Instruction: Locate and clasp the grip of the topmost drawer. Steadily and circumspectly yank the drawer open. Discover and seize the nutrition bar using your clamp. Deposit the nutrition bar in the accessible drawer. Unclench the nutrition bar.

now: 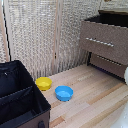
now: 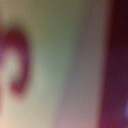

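The topmost drawer (image 1: pixel 102 35) of the dark-framed dresser is at the exterior view's upper right. It looks pulled out, with a dark hollow above its brown front and thin silver handle (image 1: pixel 100 42). A sliver of the white arm (image 1: pixel 125 75) shows at the exterior view's right edge; the clamp itself is outside that view. The wrist view is filled by a very close, blurred pale yellow surface (image 2: pixel 60 65) with dark red marks, and no fingers can be made out. It may be the nutrition bar, but the blur keeps me from telling. No bar shows in the exterior view.
A yellow bowl (image 1: pixel 43 83) and a blue bowl (image 1: pixel 64 93) sit on the light wooden floor. A large black case (image 1: pixel 20 100) fills the exterior view's lower left. A pale slatted screen (image 1: pixel 45 35) stands behind. A lower drawer (image 1: pixel 107 64) sits under the top one.
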Controlling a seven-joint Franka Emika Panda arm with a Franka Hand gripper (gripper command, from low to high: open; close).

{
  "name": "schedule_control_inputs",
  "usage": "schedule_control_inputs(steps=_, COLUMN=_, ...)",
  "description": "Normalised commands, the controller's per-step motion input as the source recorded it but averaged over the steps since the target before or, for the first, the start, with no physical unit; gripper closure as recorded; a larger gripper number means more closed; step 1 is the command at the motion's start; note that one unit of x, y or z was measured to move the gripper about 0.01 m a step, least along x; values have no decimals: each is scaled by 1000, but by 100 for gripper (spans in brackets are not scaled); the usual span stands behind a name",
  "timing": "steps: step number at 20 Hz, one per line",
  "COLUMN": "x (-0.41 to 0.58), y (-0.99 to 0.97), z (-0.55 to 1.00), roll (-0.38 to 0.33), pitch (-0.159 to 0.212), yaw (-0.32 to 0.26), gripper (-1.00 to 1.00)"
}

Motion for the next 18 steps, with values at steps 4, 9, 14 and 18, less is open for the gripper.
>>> schedule_control_inputs(steps=4, x=9, y=-336, z=-461, roll=120, pitch=-4, yaw=44, gripper=100)
schedule_control_inputs(steps=9, x=97, y=-79, z=-515, roll=163, pitch=0, yaw=118, gripper=100)
schedule_control_inputs(steps=14, x=399, y=-275, z=-2, roll=23, pitch=-12, yaw=133, gripper=-100)
schedule_control_inputs(steps=18, x=448, y=-163, z=113, roll=-2, pitch=0, yaw=126, gripper=-100)
